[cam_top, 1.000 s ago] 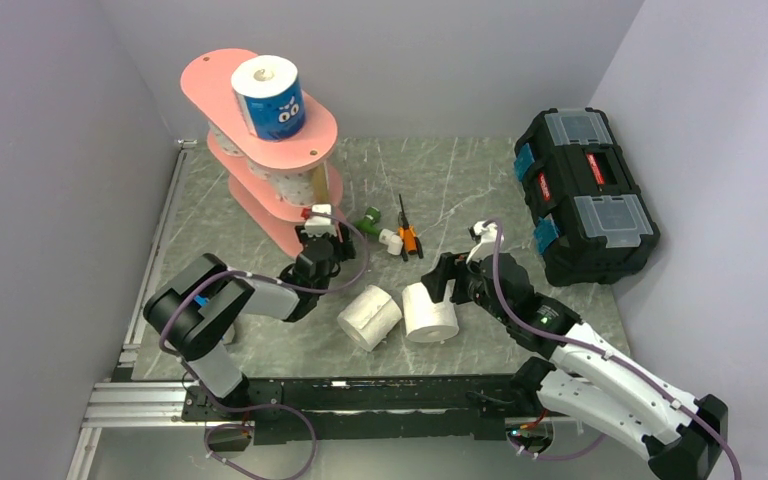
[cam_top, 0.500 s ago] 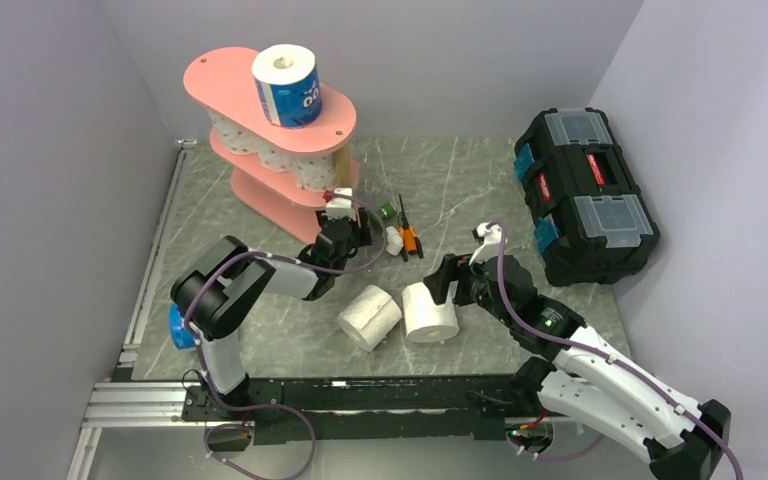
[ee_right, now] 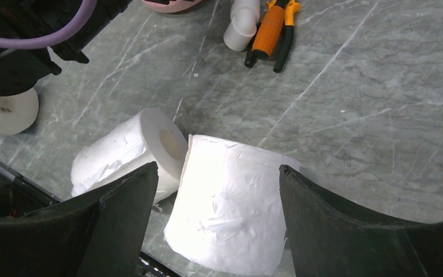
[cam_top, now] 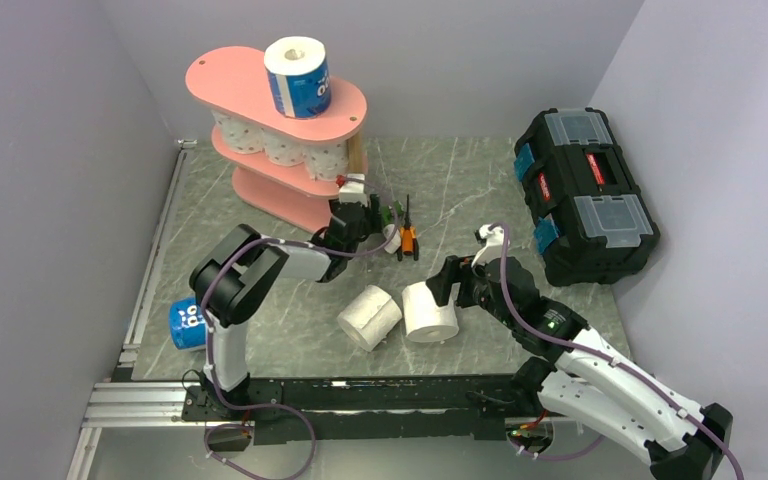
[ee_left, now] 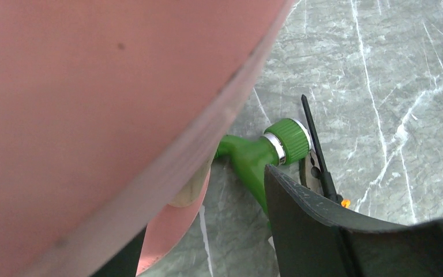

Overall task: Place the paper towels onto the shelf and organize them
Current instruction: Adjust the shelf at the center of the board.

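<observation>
Two hands agape, empty | left hand (cam_top: pixel 360 206) advanced rightward, turning shelf (cam_top: pixel 222 79) | right hand (cam_top: pixel 449 281) unmoved

Both arms out over the table, jaws parted.
Left gripper (cam_top: pixel 352 212) reaches far and centre, arm folded at the elbow; right gripper (cam_top: pixel 447 283) hangs higher, angled leftward, spread wide.

Matt paper, painted boards, veined stone-look top

The paper towels (ee_right: pixel 225 216) are soft embossed white paper; the shelf (cam_top: pixel 222 80) has smooth matt pink boards on pale wooden posts; the desk (ee_right: pixel 380 86) looks like polished grey marble; the black toolbox (cam_top: pixel 585 195), at right, is hard plastic.
</observation>
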